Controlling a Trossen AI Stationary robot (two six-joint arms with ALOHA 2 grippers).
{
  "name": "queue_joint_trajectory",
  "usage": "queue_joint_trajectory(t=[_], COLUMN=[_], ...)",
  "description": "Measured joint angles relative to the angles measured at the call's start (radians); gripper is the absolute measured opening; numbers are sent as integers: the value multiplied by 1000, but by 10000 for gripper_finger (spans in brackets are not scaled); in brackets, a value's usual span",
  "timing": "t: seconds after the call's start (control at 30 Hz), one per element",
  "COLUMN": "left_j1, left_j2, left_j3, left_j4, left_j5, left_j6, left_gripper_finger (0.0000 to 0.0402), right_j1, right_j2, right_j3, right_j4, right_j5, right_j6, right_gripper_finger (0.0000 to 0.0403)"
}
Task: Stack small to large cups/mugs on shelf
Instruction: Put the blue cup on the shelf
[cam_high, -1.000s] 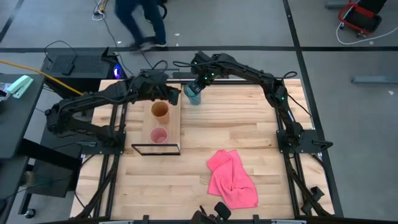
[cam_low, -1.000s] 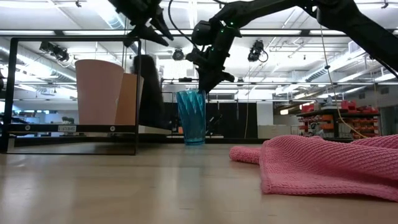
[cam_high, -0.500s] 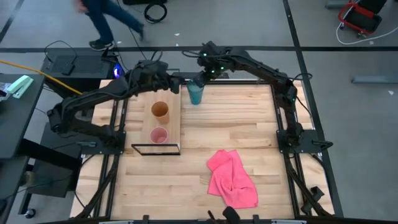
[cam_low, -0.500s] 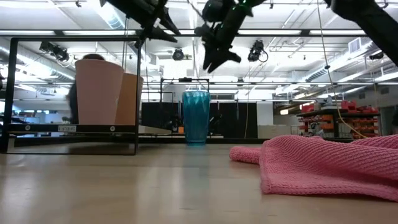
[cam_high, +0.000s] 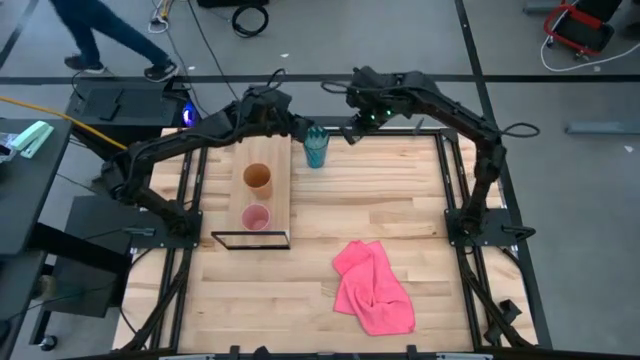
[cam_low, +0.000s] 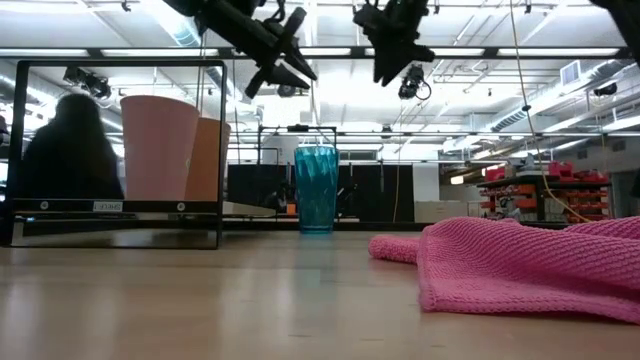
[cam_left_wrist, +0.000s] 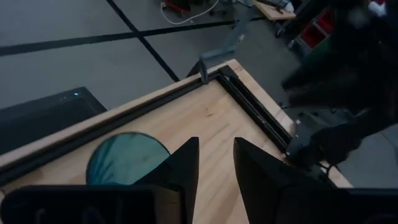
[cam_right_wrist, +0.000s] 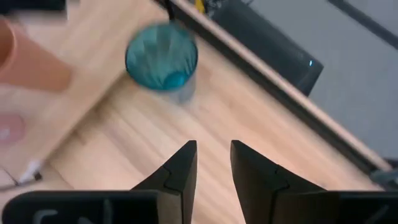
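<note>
Wooden slats of the bench (cam_high: 400, 220) carry the upright teal tumbler (cam_high: 316, 148) at upper centre, just right of the shelf (cam_high: 283, 205), between the spread left claw (cam_high: 300, 130), nearer, and the spread right claw (cam_high: 352, 128).

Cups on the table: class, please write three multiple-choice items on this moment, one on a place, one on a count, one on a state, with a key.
1. Where does the teal tumbler stand?
A. on the shelf
B. on the tabletop beside the shelf
C. on the pink cloth

2. How many cups stand on the shelf?
A. one
B. two
C. three

3. What is the right gripper doing?
A. gripping the tumbler
B. holding the cloth
C. hanging open, empty

Key: 1 B, it stands right of the frame. 2 B, only the orange cup and pink cup. 3 C, its fingers are apart with nothing between.
</note>
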Motion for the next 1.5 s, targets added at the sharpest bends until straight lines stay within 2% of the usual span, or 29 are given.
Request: queue_joint_trajectory(t=[0.13,0.33,0.57,0.67,0.83,1.5], left_j1=[4,14,47,62,74,82], left_j2=[40,119,277,333,381,456], left_j3=[101,262,428,480,523,519], left_j4=[-135,-382,-635,-721,-732,-753], left_j5=[-56,-164,-106,-104,-97,-51], left_j6=[47,108,110,111,107,73], left_gripper_finger=[107,107,107,107,107,108], right_j1=[12,22,65,86,111,148], right_j2=[-91,-272,-420,-467,-513,-519], right_j3=[-226,-627,-855,-911,-968,-978], right_j4=[57,305,417,447,500,535], right_j5=[-29,-100,-111,-112,-111,-108], right_j6=[43,131,194,212,231,220], right_gripper_finger=[105,104,104,104,104,104])
